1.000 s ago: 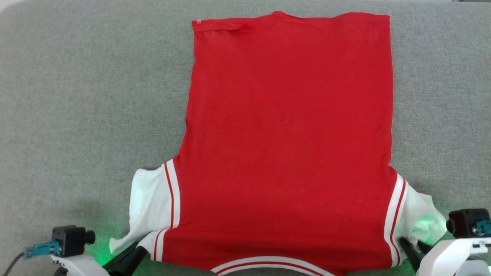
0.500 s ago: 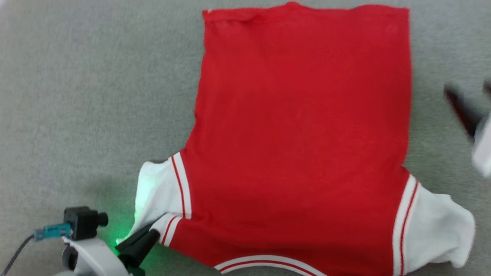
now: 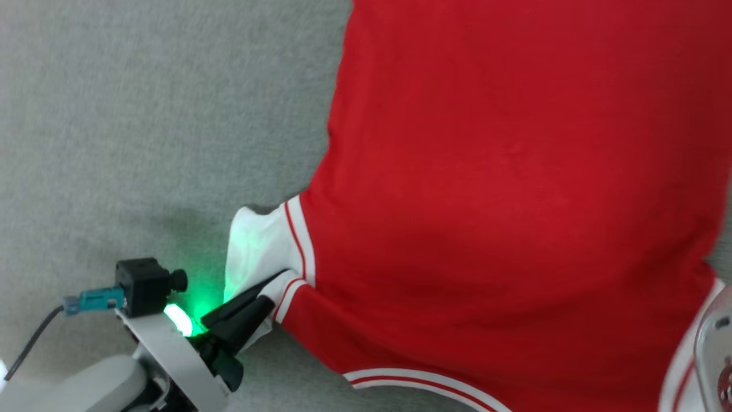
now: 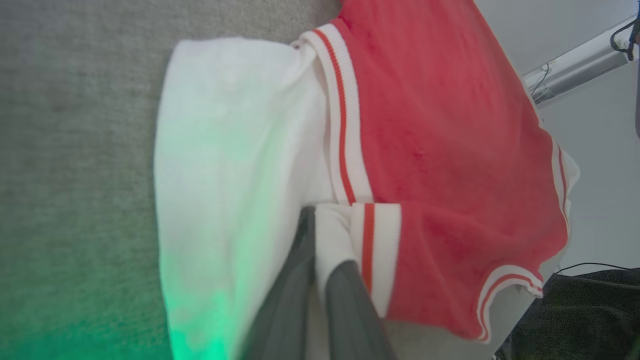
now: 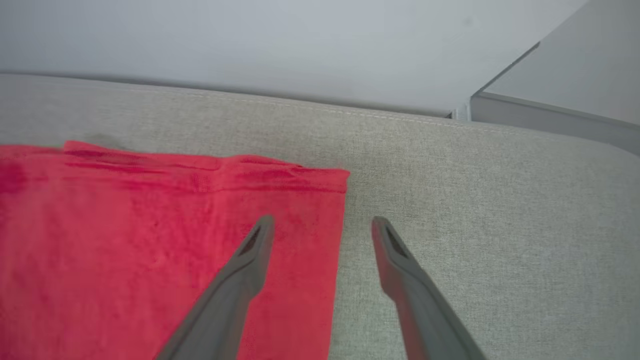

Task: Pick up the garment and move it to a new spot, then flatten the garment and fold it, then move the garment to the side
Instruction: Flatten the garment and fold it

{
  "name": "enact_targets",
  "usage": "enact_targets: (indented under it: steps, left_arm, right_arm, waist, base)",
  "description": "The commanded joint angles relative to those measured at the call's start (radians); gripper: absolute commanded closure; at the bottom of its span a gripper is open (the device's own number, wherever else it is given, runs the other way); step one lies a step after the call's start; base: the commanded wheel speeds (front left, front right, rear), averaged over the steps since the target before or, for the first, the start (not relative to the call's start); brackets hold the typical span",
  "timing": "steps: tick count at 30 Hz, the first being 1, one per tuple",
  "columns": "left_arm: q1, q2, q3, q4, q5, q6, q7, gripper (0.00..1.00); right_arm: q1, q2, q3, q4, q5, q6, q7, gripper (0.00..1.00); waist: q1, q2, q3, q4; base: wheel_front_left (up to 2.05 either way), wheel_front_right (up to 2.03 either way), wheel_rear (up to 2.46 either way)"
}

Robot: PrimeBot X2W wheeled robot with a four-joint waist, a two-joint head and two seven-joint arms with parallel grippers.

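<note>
Lying flat on the grey cushion point(image 3: 143, 114), the shirt point(image 3: 486, 200) looks moved and smoothed but unfolded: the left gripper point(image 3: 273, 289) pinches its sleeve point(image 3: 257, 246), the right gripper point(image 5: 322, 225) hangs spread over a far corner, folding and setting aside remaining.

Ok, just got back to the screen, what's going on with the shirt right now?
The garment lies spread, plain red side up, on the grey fabric surface. The left pincer is shut on the garment's edge at the striped trim by the white sleeve. The right pincer is open and holds nothing. It is poised at the garment's far corner, one finger over red cloth, the other over the grey surface.
</note>
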State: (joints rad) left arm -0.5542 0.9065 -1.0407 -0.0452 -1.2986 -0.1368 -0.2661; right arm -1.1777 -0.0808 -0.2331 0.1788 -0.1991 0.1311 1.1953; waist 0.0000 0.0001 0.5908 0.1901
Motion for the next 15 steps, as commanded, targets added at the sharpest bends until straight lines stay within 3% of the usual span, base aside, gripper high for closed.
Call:
enact_targets:
  steps: [1,5,15]
  left_arm:
    - [-0.01,-0.017,-0.012,0.025,0.004,0.012,0.006,1.0]
    - [-0.013,-0.024,-0.016,0.04,-0.004,0.016,0.008,1.0]
    - [-0.012,-0.008,0.001,0.058,-0.009,0.022,0.011,1.0]
  right_arm:
    - [-0.028,-0.005,-0.026,0.033,-0.036,-0.001,-0.018,0.0]
    - [-0.021,-0.036,-0.036,0.093,-0.079,-0.001,-0.028,0.0]
    - [0.021,-0.004,-0.108,0.157,-0.112,-0.001,-0.035,0.0]
  waist:
    - [0.0,-0.0001,0.084,0.079]
    - [0.0,-0.0001,0.1,0.098]
    - [0.0,-0.0001,0.121,0.083]
  base:
    - [0.0,0.0,0.0]
    - [0.0,0.0,0.0]
    - [0.0,0.0,0.0]
